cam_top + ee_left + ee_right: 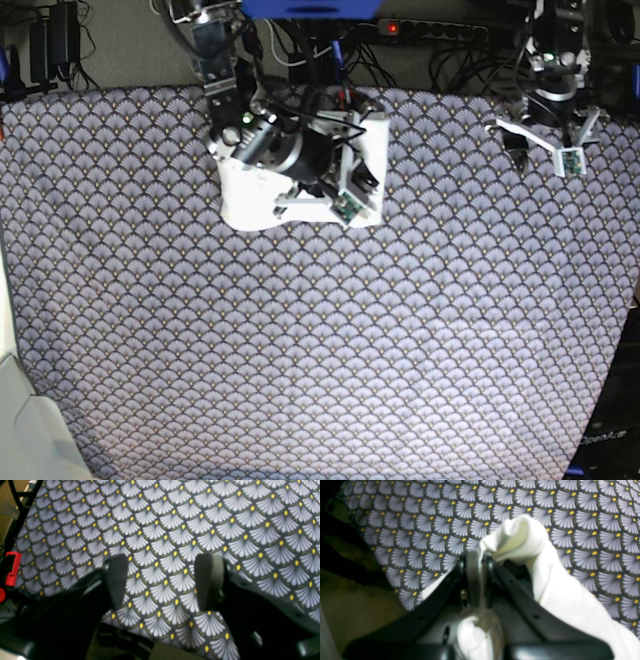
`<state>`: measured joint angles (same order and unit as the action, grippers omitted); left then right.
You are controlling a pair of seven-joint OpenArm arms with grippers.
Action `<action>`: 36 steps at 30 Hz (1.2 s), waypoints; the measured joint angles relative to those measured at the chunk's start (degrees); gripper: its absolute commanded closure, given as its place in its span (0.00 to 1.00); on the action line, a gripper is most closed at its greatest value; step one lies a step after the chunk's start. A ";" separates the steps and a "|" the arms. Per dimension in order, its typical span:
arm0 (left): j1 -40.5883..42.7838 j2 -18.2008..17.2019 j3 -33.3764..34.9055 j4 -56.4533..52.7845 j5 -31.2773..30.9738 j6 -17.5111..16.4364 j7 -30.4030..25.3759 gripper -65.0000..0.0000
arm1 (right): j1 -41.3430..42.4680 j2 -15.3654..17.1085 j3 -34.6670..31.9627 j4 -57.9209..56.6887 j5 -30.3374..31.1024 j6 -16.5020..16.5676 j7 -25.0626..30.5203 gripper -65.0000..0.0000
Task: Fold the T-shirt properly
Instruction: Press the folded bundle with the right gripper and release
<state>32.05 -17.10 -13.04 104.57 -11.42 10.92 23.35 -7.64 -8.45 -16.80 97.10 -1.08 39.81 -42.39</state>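
Note:
The T-shirt [245, 205] lies as a white bundle at the back of the table, left of centre, plain white side showing; a bit of black print is visible inside the fold by my right gripper. My right gripper [477, 555] is shut on a bunched fold of the T-shirt [520, 537], and cloth hangs to the right and below the fingers. In the base view the right arm [300, 150] covers much of the shirt. My left gripper [161, 562] is open and empty above the bare tablecloth, at the back right in the base view [545, 135], far from the shirt.
A tablecloth with a grey fan pattern and yellow dots [320, 340] covers the whole table. A red clamp [11, 567] sits at the table's edge in the left wrist view. Cables and a power strip [440, 30] run behind the table.

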 measured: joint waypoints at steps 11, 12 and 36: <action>-0.02 0.07 0.00 0.00 0.00 0.00 -0.02 0.37 | 0.28 0.02 -0.35 -0.96 -0.11 0.00 -0.04 0.54; 0.00 0.13 0.00 0.00 -0.02 0.00 0.00 0.37 | 0.24 0.02 -0.59 -0.15 -0.15 0.00 -0.37 0.51; -0.50 0.61 0.37 -0.35 0.00 -0.07 -0.02 0.37 | -5.03 2.16 10.10 13.31 -0.13 0.00 -0.39 0.98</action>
<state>31.55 -16.49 -12.67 104.22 -11.42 10.85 23.33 -12.67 -6.28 -6.70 110.41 -1.21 39.81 -42.78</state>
